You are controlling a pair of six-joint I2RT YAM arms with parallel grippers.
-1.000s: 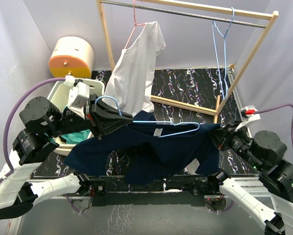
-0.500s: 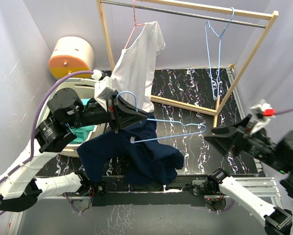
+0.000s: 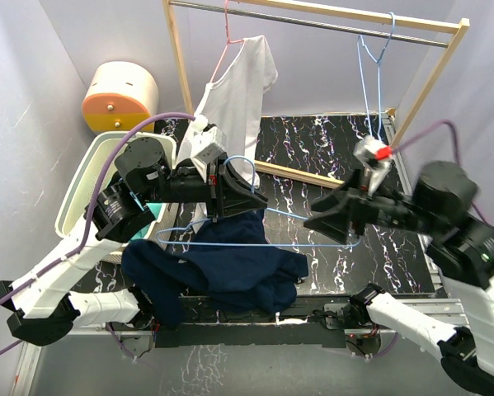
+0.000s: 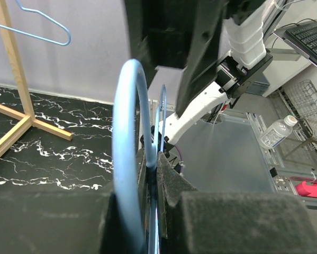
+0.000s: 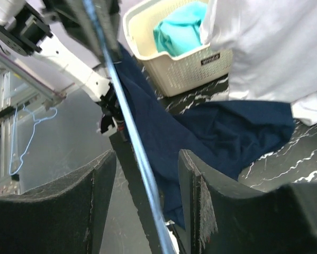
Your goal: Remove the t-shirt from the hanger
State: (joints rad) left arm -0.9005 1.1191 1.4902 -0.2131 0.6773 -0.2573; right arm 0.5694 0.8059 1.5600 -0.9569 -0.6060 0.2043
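Counting three hangers: pink hanger and spare blue hanger on the rail, third hanger pinched in the left gripper, right gripper spread around its wire. One navy t-shirt lies heaped on the table beneath.

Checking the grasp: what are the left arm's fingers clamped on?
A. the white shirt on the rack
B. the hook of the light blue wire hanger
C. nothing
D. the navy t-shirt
B: in the left wrist view, the left arm's black padded fingers pinch the hook of the light blue wire hanger between them.
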